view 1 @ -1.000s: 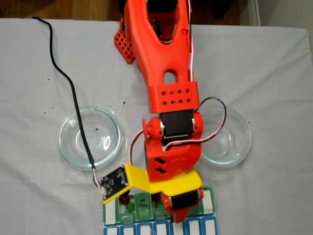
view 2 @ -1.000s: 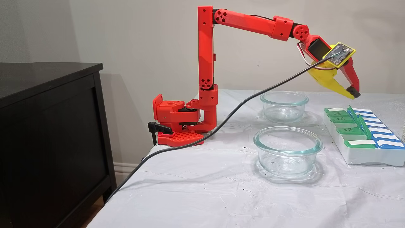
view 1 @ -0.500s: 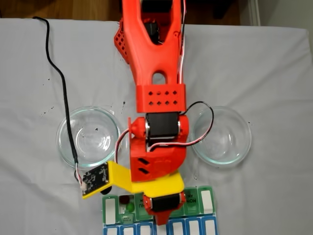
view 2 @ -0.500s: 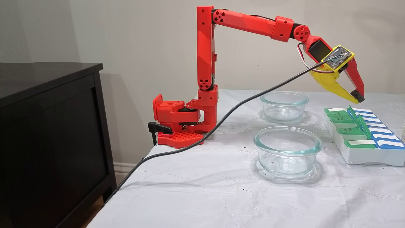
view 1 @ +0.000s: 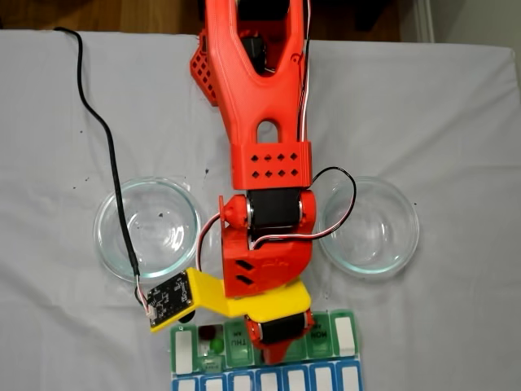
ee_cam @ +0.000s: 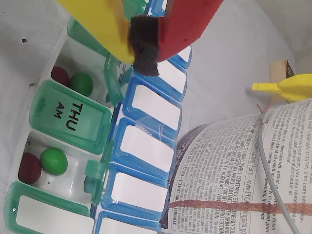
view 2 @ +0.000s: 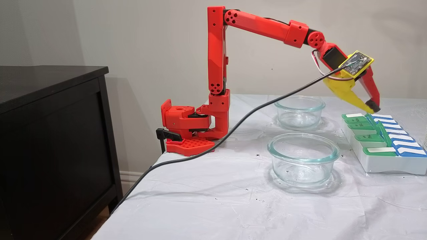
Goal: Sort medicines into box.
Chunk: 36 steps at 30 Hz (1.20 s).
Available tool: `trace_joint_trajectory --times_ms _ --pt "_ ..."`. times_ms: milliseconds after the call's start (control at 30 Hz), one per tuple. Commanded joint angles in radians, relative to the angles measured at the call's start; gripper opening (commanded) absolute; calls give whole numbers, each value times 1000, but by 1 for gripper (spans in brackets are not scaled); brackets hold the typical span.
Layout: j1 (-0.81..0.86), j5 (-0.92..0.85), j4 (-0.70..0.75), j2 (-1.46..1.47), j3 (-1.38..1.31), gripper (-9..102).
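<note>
With red and green medicines already paired in two open compartments beside the THU lid of the box, the gripper, jaws closed and empty above it, probably needs to shut a raised lid next.

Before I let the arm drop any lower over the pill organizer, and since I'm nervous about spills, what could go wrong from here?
1. The shut gripper hangs just above raised green lids; descending may bend one or snap it shut.
2. A push could shift the pill organizer and jostle the green ball and dark red ball in their open compartment.
3. The black cable may snag a glass bowl.
</note>
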<state>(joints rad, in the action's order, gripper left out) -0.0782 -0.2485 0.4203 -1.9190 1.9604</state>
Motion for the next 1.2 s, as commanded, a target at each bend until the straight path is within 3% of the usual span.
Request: trace_joint_trajectory --times_ms 0,533,800,1167 --pt "-21 -5 -29 -31 -14 0" --pt "-31 17 -26 49 15 0" --pt "-35 48 121 150 -78 0" --pt "-23 72 126 141 -49 0"
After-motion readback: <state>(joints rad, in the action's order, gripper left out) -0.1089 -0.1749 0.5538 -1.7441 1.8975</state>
